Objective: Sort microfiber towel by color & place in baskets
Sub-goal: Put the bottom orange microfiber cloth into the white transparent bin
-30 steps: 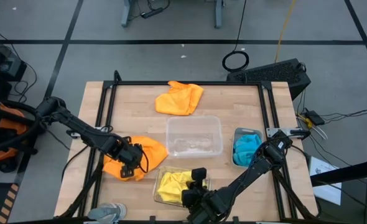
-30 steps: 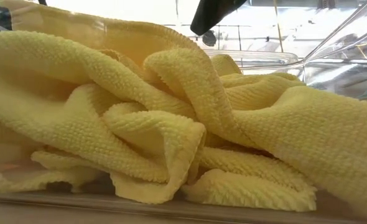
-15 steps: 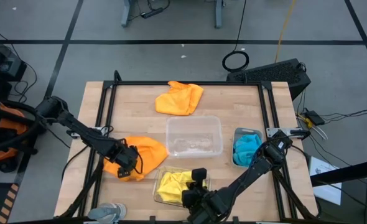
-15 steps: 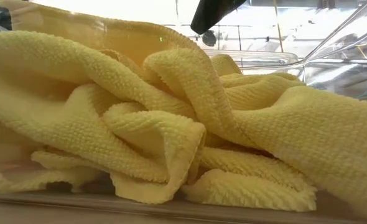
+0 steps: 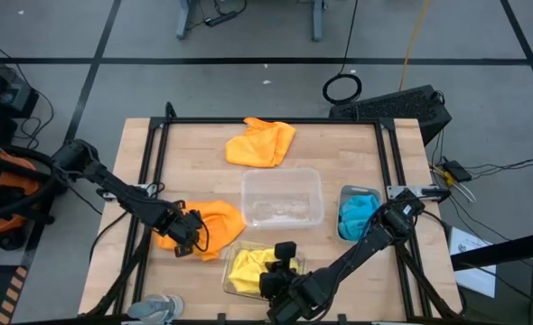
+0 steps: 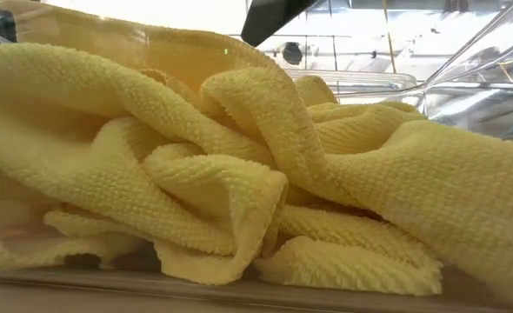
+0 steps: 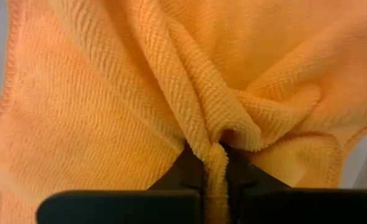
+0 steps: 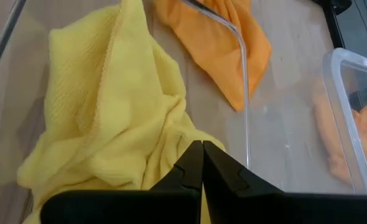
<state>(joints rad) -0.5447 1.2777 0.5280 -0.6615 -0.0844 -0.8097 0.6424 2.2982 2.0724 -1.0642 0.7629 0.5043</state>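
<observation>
Since the left gripper [image 7: 213, 165] is pinching a fold of the orange towel [image 5: 214, 223] bunched just ahead of it, lift straight up before carrying toward the empty basket [image 5: 282, 199].

One orange towel [image 5: 210, 223] lies crumpled at the table's left, a second orange towel [image 5: 261, 143] near the far edge. The yellow towels [image 5: 248, 267] fill the near basket [image 5: 231, 271], blue towels [image 5: 358, 217] the right basket [image 5: 345, 195]; the middle basket [image 5: 281, 198] is empty.

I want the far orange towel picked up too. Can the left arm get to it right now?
Probably not yet: the left gripper is shut on the near orange towel. The far orange towel lies uncovered.
</observation>
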